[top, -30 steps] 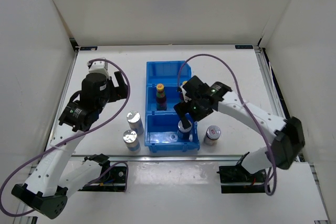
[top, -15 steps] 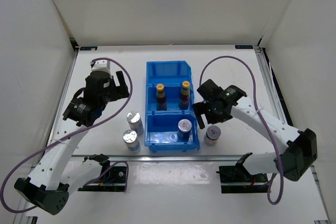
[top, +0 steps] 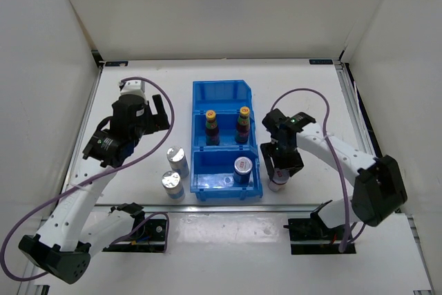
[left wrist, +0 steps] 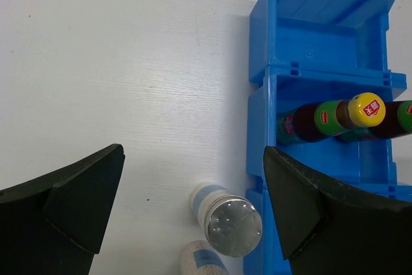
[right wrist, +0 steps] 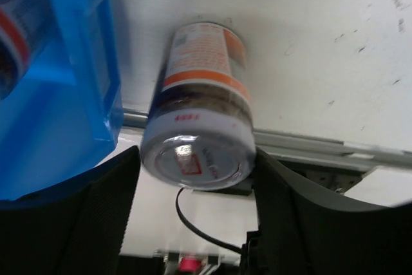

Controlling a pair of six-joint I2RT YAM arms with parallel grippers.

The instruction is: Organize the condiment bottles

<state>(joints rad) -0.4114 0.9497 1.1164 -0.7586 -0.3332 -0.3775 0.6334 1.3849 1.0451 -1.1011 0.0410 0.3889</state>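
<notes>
The right gripper [right wrist: 195, 162] has left the near compartment of the blue bin [top: 201, 94], swung right and dropped over the loose shaker [right wrist: 205, 72]. That shaker stands on the desk [top: 138, 81] just beside the bin's right wall, and the jaws have narrowed on the way. The left gripper [left wrist: 193, 159] has barely shifted: it hangs wide open and empty left of the bin, near the two plain shakers [top: 177, 160].

In the right wrist view the loose shaker stands upright between the fingers [right wrist: 96, 223], one on each side of its silver, red-marked cap and both very close to it. Whether they already clamp it I cannot tell.

The step in hand is the grasp. It should finish closing squarely and centred, so the shaker is not tipped against the bin wall. Then it should lift straight up before crossing into the near compartment, where a matching shaker [top: 242, 168] already stands. The two dark bottles [top: 211, 126] occupy the middle compartment.
</notes>
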